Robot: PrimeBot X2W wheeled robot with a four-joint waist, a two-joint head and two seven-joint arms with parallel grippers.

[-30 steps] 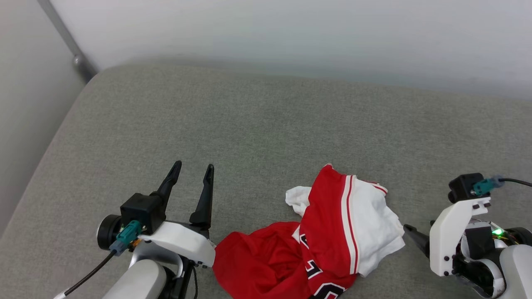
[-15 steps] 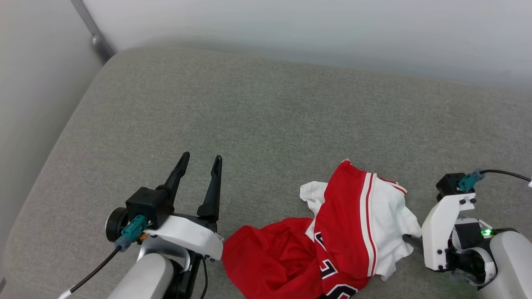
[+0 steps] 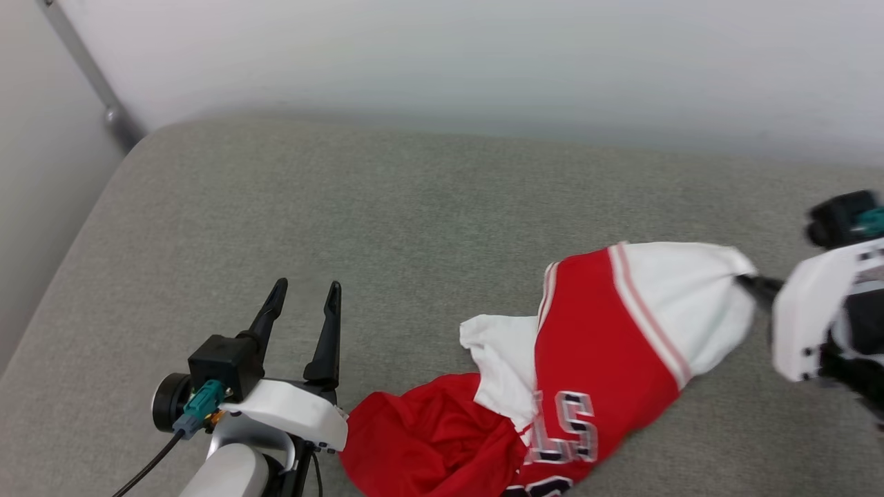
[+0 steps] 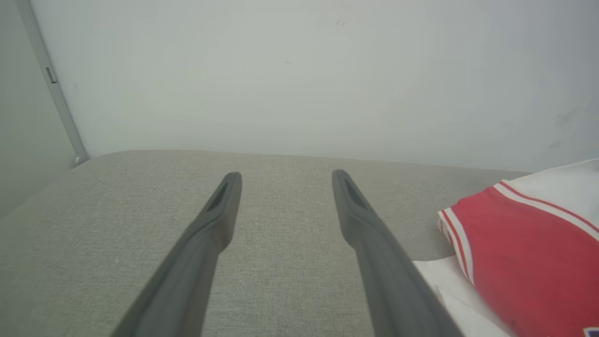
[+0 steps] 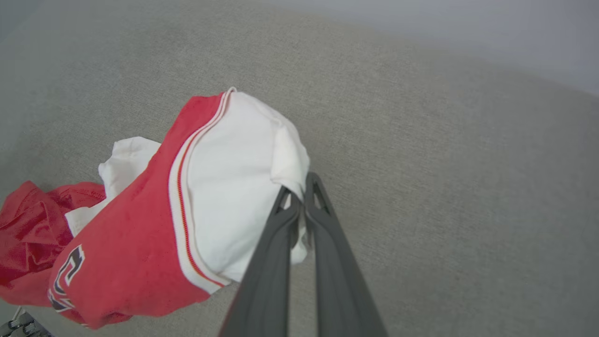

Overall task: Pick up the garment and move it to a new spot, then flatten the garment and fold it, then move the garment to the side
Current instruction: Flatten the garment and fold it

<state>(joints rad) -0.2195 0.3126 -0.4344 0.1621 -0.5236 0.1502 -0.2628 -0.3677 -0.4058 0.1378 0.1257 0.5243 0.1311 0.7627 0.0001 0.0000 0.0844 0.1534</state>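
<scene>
- The right hand (image 3: 749,283) is pinched closed on the hem of one white sleeve (image 3: 684,304) of the garment (image 3: 594,345). In the right wrist view the two dark fingers meet with a fold of white cloth caught between the tips (image 5: 299,187).
- That sleeve is drawn into a taut cone whose point is at the grip. This looks like a corner hold meant to lift the shirt and carry it to a new spot.
- The right hand is blurred in the head view, so its exact pose is hard to read there.
- The left hand (image 3: 307,293) has its fingers spread wide and holds nothing. It is held well above bare grey cushion (image 3: 276,207), just beside the shirt, probably waiting to take a second corner.
- The red jersey lies at the near right of the cushion and is only partly raised. Its red body (image 3: 428,442) is heaped close to the left wrist, and the other white sleeve (image 3: 497,352) lies crumpled between the heap and the stretched part.
- In the head view its long axis slants from that heap at the lower left up to the pinched sleeve at the right.
- The black, white-edged lettering (image 3: 570,428) faces up near the bottom edge, so the front is outward there.
- My judgement is that the move is barely begun, with flattening and folding not yet started.
</scene>
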